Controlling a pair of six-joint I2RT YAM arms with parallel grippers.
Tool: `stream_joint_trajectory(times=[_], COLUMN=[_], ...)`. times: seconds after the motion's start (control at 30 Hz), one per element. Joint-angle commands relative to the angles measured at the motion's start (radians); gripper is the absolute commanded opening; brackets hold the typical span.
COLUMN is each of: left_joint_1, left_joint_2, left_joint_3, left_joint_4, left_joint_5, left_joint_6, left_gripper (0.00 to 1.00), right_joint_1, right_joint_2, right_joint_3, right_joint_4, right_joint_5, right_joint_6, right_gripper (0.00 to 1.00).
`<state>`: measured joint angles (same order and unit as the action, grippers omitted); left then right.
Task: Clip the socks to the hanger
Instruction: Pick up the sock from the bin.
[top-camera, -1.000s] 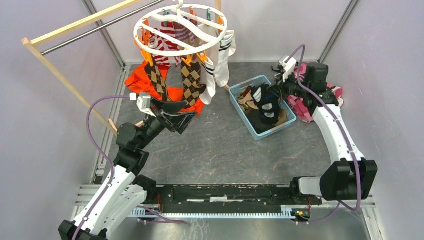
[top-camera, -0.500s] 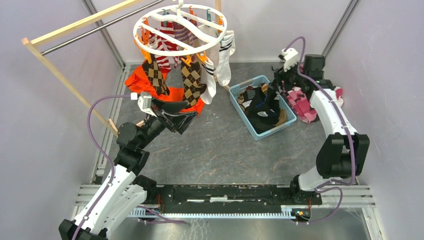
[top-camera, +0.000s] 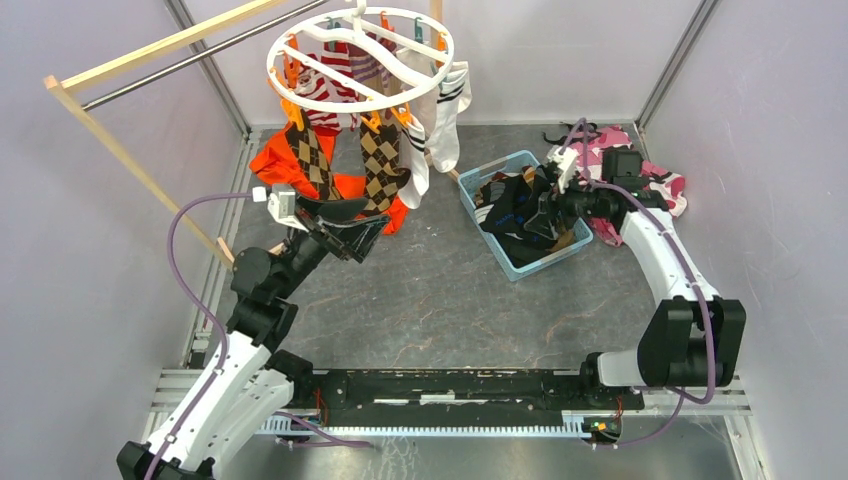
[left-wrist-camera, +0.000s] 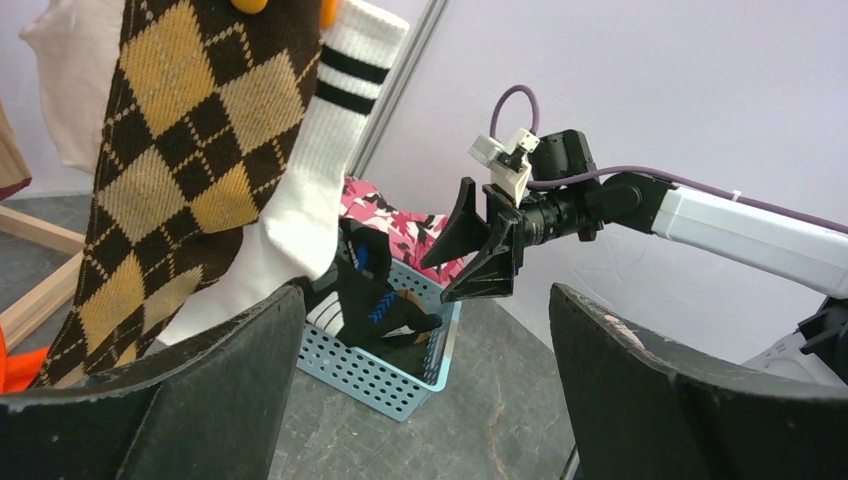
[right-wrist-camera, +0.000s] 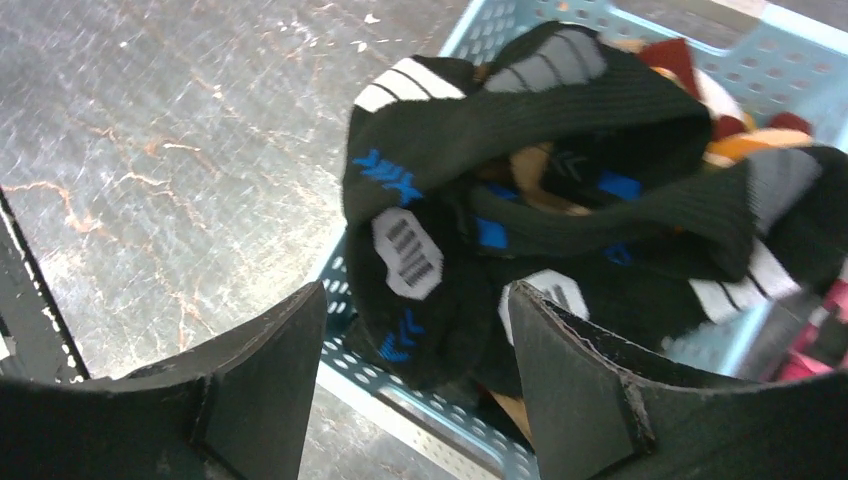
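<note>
Right gripper (right-wrist-camera: 415, 295), jaws apart and empty, poised over the black-and-blue sock (right-wrist-camera: 430, 170) heaped in the blue basket (top-camera: 487, 232), far right. A sound grasp takes one cuff only, apparently the uppermost fold. Left gripper (left-wrist-camera: 425, 300), jaws wide, hovers below the hanger (top-camera: 360, 50), far left, which carries several socks (top-camera: 382, 160). Grey mottled surface (top-camera: 440, 290); pale walls (top-camera: 770, 120) enclose it.

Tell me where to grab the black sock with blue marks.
Pinch the black sock at its humped fold by the white label, at the basket rim. Probably from above: the fold stands proud, under the open right claw.
</note>
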<state>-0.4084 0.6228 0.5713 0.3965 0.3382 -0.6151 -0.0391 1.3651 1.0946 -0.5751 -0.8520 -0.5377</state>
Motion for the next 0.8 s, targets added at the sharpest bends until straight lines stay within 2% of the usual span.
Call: stream_joint_trajectory(times=[0.0,0.17,0.3,0.37,0.5,0.57,0.6,0.67,0.7,0.77], left_joint_1=[-0.001,-0.001,-0.001,-0.002,-0.002,-0.002,-0.001,-0.001,-0.001,-0.002], left_joint_2=[0.037,0.047,0.032,0.026,0.017,0.017,0.019,0.029,0.037,0.053], left_joint_3=[0.035,0.041,0.035,0.034,0.035,0.033,0.033,0.035,0.037,0.045], left_joint_4=[0.034,0.035,0.026,0.020,0.006,0.005,0.007,0.012,0.014,0.016], left_joint_5=[-0.004,0.003,-0.007,-0.014,-0.025,-0.031,-0.034,-0.031,-0.029,-0.028], left_joint_6=[-0.012,-0.030,-0.048,-0.055,-0.065,-0.074,-0.081,-0.093,-0.103,-0.132], left_gripper=[0.97,0.96,0.95,0.95,0.95,0.95,0.95,0.94,0.94,0.94], right_joint_1=[0.091,0.140,0.187,0.198,0.211,0.212,0.211,0.212,0.212,0.208], right_joint_2=[0.023,0.090,0.133,0.153,0.175,0.176,0.175,0.160,0.148,0.114], right_joint_3=[0.008,0.012,0.032,0.049,0.067,0.069,0.074,0.086,0.095,0.117], right_joint_4=[0.027,0.163,0.224,0.231,0.244,0.263,0.270,0.282,0.288,0.307], right_joint_5=[0.033,0.067,0.191,0.235,0.221,0.193,0.180,0.161,0.157,0.147], right_joint_6=[0.021,0.286,0.457,0.513,0.581,0.604,0.609,0.609,0.606,0.594], right_gripper=[0.73,0.69,0.68,0.66,0.60,0.47,0.35,0.20,0.14,0.08])
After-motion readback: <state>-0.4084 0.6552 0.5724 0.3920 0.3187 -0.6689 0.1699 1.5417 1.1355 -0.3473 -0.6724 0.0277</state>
